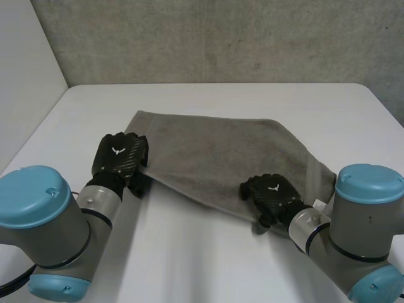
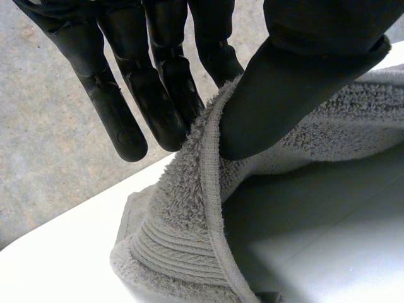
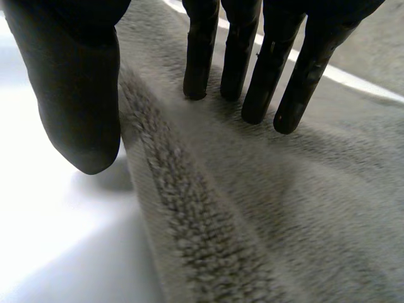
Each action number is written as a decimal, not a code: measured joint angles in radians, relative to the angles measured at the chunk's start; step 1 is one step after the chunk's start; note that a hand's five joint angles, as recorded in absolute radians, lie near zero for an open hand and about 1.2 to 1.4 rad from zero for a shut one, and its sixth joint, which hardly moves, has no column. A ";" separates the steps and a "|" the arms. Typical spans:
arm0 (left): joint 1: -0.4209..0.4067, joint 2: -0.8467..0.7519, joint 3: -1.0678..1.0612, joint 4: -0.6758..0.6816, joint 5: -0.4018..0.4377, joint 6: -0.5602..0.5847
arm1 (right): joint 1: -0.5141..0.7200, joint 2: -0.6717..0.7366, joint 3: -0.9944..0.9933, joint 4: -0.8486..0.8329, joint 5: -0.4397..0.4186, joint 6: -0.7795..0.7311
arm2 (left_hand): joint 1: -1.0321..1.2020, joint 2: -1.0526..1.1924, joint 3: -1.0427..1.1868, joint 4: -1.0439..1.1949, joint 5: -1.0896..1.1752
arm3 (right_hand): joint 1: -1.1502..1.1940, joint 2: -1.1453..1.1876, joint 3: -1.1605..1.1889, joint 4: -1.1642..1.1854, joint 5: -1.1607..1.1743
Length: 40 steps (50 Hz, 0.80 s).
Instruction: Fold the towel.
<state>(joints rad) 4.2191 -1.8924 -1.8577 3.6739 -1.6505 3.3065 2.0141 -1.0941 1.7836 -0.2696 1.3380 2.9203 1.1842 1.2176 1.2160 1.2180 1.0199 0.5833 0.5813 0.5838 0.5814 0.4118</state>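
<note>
A grey towel (image 1: 214, 158) lies spread on the white table (image 1: 202, 265), its near edge running slantwise from left to right. My left hand (image 1: 120, 154) is at the towel's left corner. In the left wrist view the thumb (image 2: 284, 82) pinches the hemmed towel edge (image 2: 211, 189) against the fingers (image 2: 158, 95) and holds it off the table. My right hand (image 1: 271, 192) is moving at the near edge further right. Its straight fingers (image 3: 252, 63) press on top of the towel (image 3: 284, 208), and the thumb (image 3: 82, 107) hangs beside the hem over bare table.
A grey wall (image 1: 221, 38) rises behind the table's far edge. Bare table surface lies in front of the towel between my two arms and to the far left.
</note>
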 measured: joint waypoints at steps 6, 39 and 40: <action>0.003 0.012 -0.003 0.000 0.000 -0.001 | -0.013 0.003 0.005 -0.035 0.043 -0.004 | 0.000 0.000 0.000 0.000 0.000 | 0.221 0.227 0.222 0.223 0.218; 0.006 0.029 -0.006 0.000 -0.001 -0.003 | -0.337 -0.211 0.189 0.003 -0.043 -0.132 | 0.000 0.000 0.000 0.000 0.000 | 0.444 0.437 0.439 0.439 0.435; 0.006 0.029 -0.006 0.000 -0.001 -0.003 | -0.341 -0.208 0.191 0.005 -0.047 -0.133 | 0.000 0.000 0.000 0.000 0.000 | 0.438 0.434 0.436 0.437 0.432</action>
<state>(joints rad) 4.2247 -1.8637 -1.8638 3.6739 -1.6518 3.3039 1.6730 -1.3026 1.9741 -0.2650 1.2909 2.7871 1.1842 1.2176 1.2161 1.2180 1.0199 1.0216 1.0155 1.0203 1.0188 0.8435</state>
